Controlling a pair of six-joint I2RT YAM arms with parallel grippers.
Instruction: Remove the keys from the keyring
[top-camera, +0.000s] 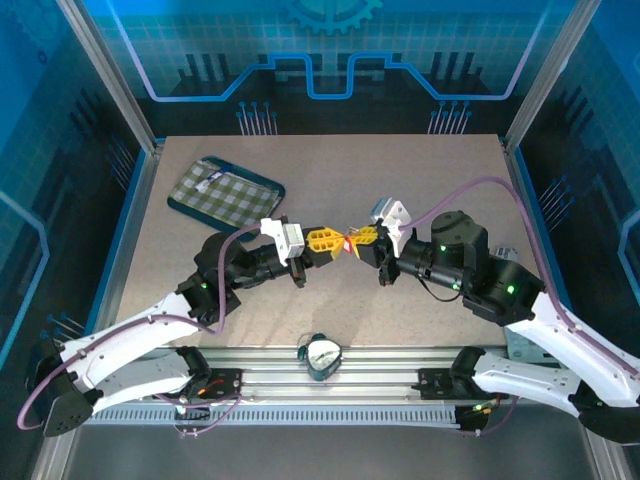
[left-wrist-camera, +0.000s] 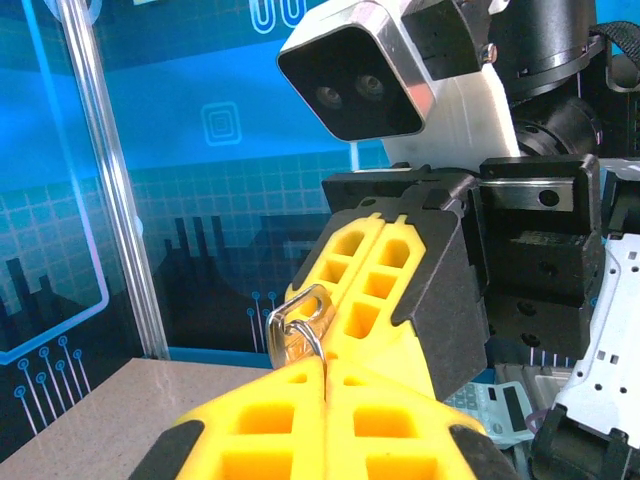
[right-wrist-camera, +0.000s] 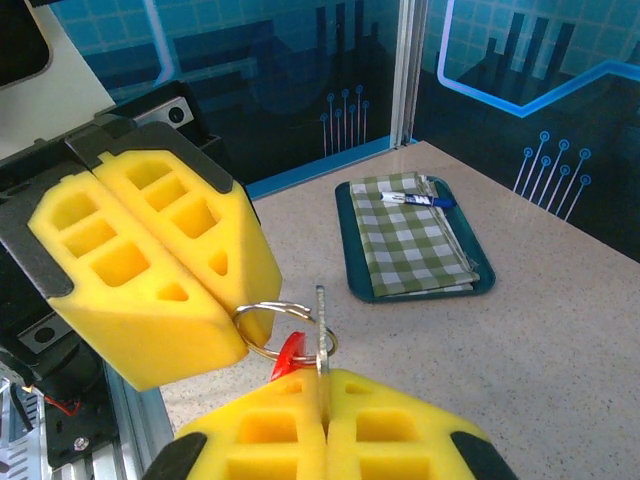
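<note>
Your keyring (right-wrist-camera: 275, 306) hangs between the two grippers over the middle of the table (top-camera: 400, 170), with its red tag (right-wrist-camera: 288, 353) dangling just under the wire loop. The key (right-wrist-camera: 320, 322) is on the ring and stands edge-on, a thin metal strip rising out of the seam of the fingers below it.

Your left gripper (right-wrist-camera: 240, 335) has its yellow fingers pressed together, with the far side of the ring pinched at their tips. Your right gripper (right-wrist-camera: 322, 380) is closed just as tight, and the key's lower end is clamped between its pads. From above you see the two sets of fingers meeting tip to tip, with the red speck between them.

Farther out, toward the far left of the table, a dark tray (top-camera: 180, 205) holds a folded checked cloth (top-camera: 225, 183). A small round dial (top-camera: 322, 355) sits at the near edge between the two arm bases.
</note>
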